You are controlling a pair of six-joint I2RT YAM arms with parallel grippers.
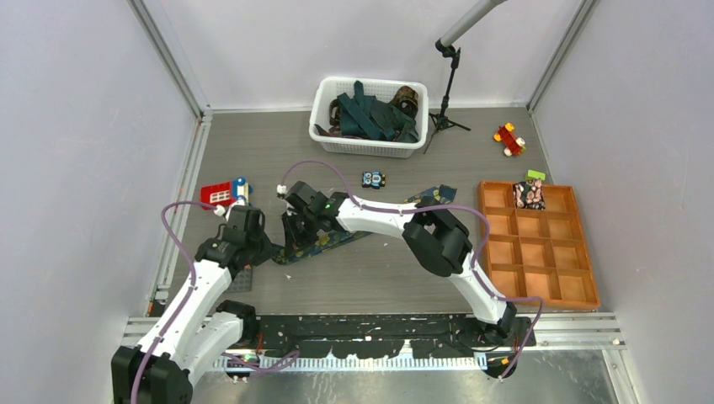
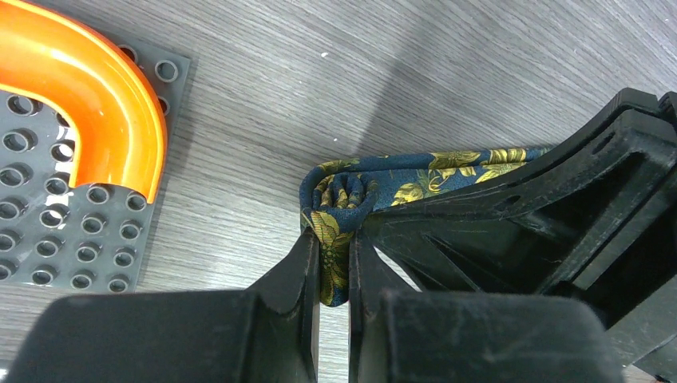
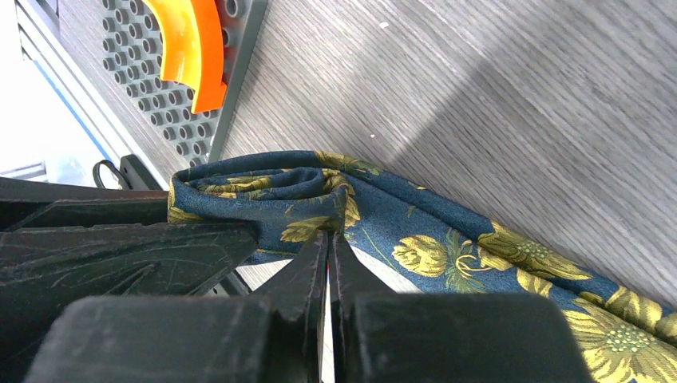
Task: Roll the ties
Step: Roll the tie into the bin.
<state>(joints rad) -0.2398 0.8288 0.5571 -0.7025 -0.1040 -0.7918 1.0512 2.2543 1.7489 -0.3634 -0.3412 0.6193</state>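
Pinching the small coil at the end of the navy flower-print tie (image 2: 399, 179), my left gripper (image 2: 334, 247) has cloth squeezed between its fingers. My right gripper (image 3: 329, 239) is pressed together on a fold of the same tie just beside the coil. This sits toward the near-left part of the counter, with the unrolled length trailing toward the middle.

The coil looks loose. I judge that if either grip lets go too soon it springs open, and if my two grippers pull apart the turns slide out or skew. The grey stud plate (image 2: 72, 239) with its orange arch (image 2: 96, 88) lies near and could snag the cloth.

At the right edge, the orange divided tray (image 1: 526, 252) holds one rolled brown-patterned tie (image 1: 529, 195) in its far middle compartment; the other compartments look bare. At the far edge, the white basket (image 1: 370, 150) holds a heap of teal and brown ties (image 1: 370, 114).
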